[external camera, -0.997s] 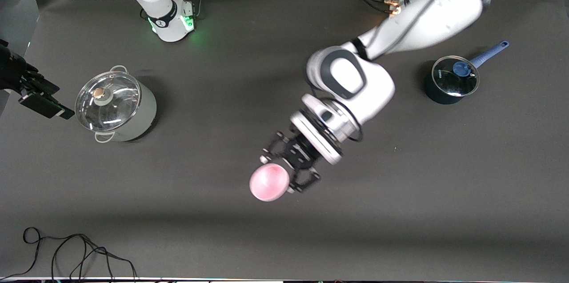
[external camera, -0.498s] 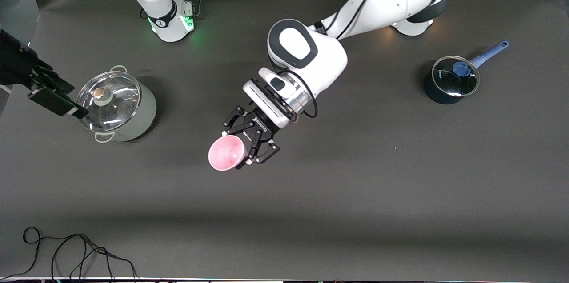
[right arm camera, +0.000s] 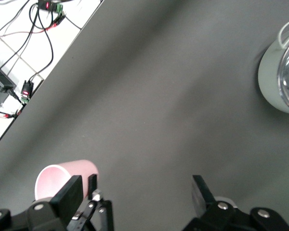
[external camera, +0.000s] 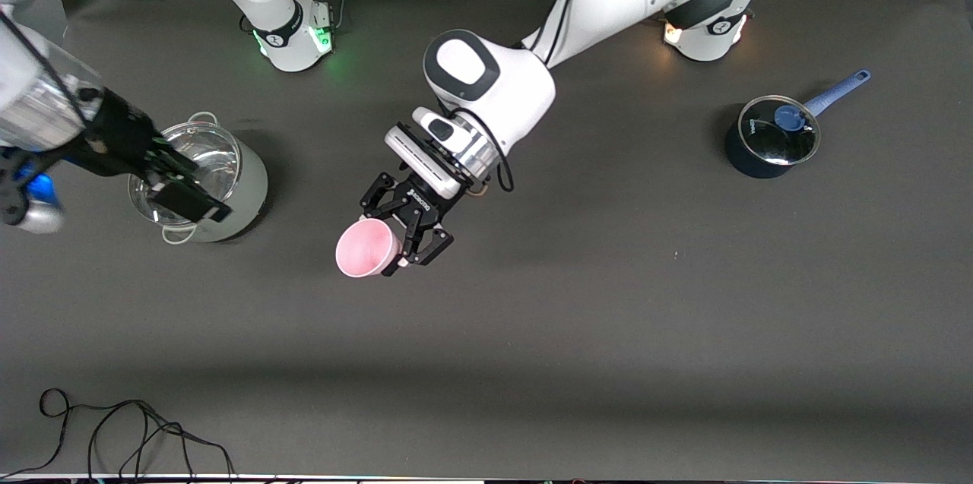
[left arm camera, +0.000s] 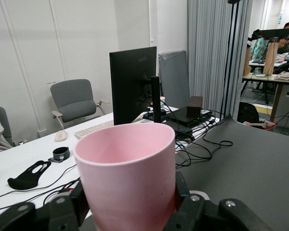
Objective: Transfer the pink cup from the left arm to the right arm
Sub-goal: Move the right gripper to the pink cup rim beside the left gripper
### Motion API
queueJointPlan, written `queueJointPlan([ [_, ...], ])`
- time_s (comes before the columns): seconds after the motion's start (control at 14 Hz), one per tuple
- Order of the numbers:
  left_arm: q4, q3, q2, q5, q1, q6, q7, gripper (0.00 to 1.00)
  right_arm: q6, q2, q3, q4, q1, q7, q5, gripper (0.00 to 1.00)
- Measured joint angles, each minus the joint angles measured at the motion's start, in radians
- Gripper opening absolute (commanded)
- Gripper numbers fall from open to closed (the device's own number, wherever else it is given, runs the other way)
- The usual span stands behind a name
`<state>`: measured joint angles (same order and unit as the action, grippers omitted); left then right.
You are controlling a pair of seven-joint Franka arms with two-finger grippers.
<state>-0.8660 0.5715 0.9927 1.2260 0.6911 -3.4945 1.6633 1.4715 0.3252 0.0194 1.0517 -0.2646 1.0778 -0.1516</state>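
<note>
The right gripper (external camera: 186,199) hides part of the steel pot's lid (external camera: 201,157) beneath it. In the left wrist view, the pink cup (left arm camera: 127,180) has its base cut off between the fingers.

The left arm has swung toward the right arm's end of the table, so the left gripper (external camera: 391,235) with the cup (external camera: 360,248) clamped in it now hangs over the table's middle, well away from the edge nearest the front camera. The cup has barely turned: its open mouth still shows, pointing toward the right arm's end. The right arm has come in from that end's edge of the table, and the right gripper (external camera: 186,199), fingers spread, now hangs over the steel pot (external camera: 228,188), covering much of its lid.
</note>
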Motion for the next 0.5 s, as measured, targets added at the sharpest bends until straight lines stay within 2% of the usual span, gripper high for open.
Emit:
queueJointPlan([
  [0.14,0.012,-0.076,0.000,0.000,0.044,-0.003,-0.065,0.00,0.000,0.025,-0.001,-0.030,-0.027,0.027,0.001,0.99],
  [0.5,0.019,-0.092,-0.002,-0.001,0.049,-0.004,-0.078,0.00,-0.003,0.074,-0.002,-0.059,-0.123,0.042,0.051,0.99],
])
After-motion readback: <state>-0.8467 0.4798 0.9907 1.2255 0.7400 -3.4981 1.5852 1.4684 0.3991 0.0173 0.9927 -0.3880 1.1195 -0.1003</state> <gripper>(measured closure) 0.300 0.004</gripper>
